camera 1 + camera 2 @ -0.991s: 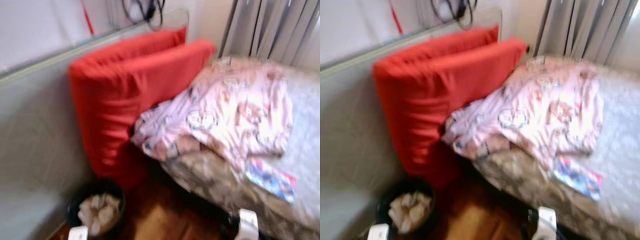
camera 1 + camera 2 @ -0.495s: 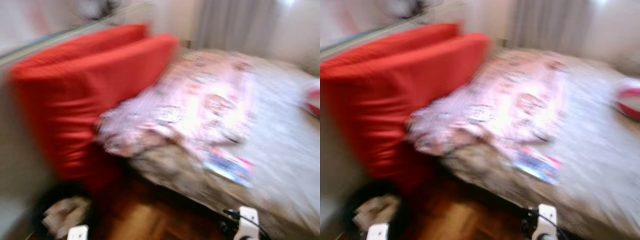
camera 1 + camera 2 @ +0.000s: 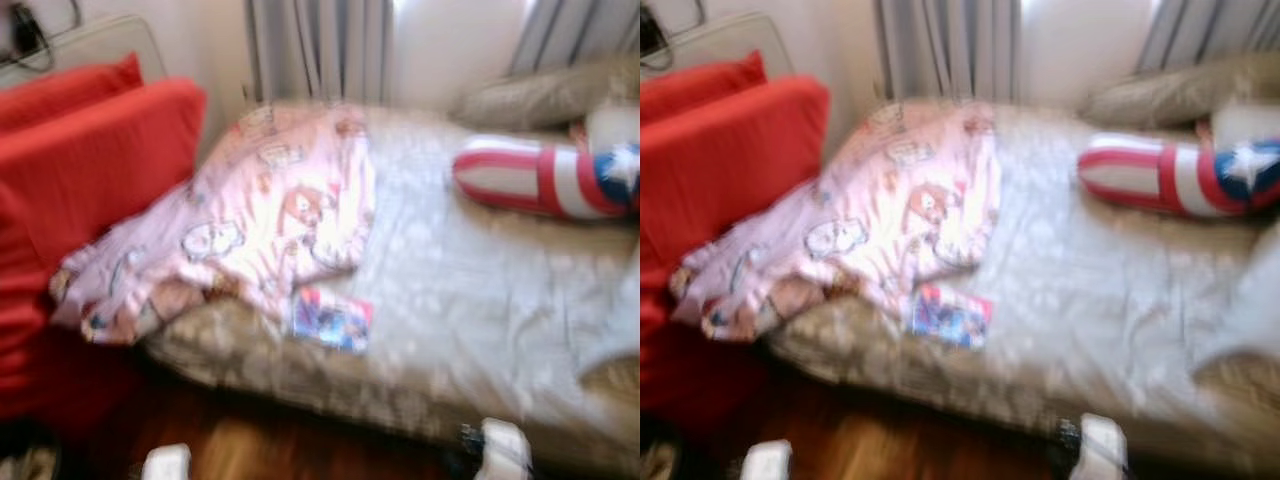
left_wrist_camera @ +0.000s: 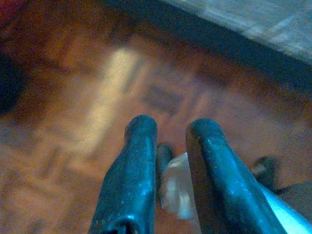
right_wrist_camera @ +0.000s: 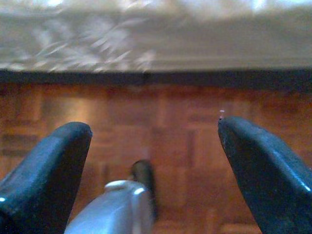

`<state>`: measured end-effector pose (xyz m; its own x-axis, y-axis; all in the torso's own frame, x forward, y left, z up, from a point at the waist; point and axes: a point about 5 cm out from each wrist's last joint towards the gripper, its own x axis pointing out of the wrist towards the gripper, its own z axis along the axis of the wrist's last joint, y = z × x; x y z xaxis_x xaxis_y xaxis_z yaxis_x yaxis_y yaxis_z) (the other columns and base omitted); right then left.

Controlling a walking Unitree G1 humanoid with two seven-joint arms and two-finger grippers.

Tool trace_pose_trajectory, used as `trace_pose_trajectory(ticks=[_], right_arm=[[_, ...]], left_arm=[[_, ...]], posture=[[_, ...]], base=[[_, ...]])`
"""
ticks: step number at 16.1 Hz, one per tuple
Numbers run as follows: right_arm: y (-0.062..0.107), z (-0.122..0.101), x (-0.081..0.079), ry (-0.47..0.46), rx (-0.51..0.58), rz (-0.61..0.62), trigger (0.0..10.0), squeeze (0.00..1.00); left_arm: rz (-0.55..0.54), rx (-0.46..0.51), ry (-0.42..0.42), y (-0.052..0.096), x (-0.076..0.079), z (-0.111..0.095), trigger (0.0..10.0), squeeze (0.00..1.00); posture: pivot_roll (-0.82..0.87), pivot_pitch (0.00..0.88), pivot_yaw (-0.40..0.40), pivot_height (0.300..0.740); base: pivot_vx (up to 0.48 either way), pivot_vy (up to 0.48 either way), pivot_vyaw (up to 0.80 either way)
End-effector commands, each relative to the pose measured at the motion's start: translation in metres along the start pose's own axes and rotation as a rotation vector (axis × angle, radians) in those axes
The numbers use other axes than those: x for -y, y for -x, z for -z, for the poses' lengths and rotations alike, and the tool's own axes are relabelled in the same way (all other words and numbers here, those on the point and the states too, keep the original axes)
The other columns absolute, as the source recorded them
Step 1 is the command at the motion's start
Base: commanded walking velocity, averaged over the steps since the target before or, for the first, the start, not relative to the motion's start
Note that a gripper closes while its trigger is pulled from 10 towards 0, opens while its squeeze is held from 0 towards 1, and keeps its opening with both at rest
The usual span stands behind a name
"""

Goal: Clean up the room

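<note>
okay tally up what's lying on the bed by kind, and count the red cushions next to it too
Red cushions: 2
Pink printed blanket: 1
Small colourful booklet: 1
Red, white and blue star pillow: 1
Grey pillows: 3
Total: 8

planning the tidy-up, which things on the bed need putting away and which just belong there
To tidy: crumpled pink blanket; small colourful booklet.
Just there: red cushions; stars-and-stripes pillow; grey pillows; curtains.

Rumpled pink blanket (image 3: 262,220) on bed (image 3: 480,300)
</note>
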<state>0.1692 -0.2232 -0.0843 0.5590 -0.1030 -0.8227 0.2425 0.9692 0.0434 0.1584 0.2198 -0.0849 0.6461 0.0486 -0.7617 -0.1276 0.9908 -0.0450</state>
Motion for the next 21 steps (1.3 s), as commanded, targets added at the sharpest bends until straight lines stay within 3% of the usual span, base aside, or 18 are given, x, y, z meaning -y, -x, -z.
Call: trace_pose_trajectory(ticks=[1,6,12,21], right_arm=[[-0.0019,-0.0065,-0.0087,-0.006,0.022,-0.021,10.0,0.00],[-0.0018,-0.0045,-0.0092,-0.009,0.013,-0.015,10.0,0.00],[-0.0017,-0.0036,-0.0080,0.003,0.002,-0.018,10.0,0.00],[-0.0013,-0.0032,-0.0063,-0.010,0.016,0.003,10.0,0.00]], left_arm=[[-0.037,-0.036,-0.015,0.0054,-0.0144,0.0091,10.0,0.00],[-0.032,-0.039,-0.023,0.0058,-0.0152,0.0095,10.0,0.00],[-0.026,-0.043,-0.026,0.0058,-0.0134,0.0106,10.0,0.00],[-0.019,-0.046,-0.031,0.0062,-0.0129,0.0120,10.0,0.00]], posture=[[0.05,0.000,0.034,0.740],[0.04,0.000,0.043,0.740],[0.04,0.000,0.038,0.740],[0.04,0.000,0.037,0.740]], base=[[0.000,-0.420,0.00],[0.000,-0.418,0.00],[0.000,-0.418,-0.69],[0.000,-0.420,0.00]])
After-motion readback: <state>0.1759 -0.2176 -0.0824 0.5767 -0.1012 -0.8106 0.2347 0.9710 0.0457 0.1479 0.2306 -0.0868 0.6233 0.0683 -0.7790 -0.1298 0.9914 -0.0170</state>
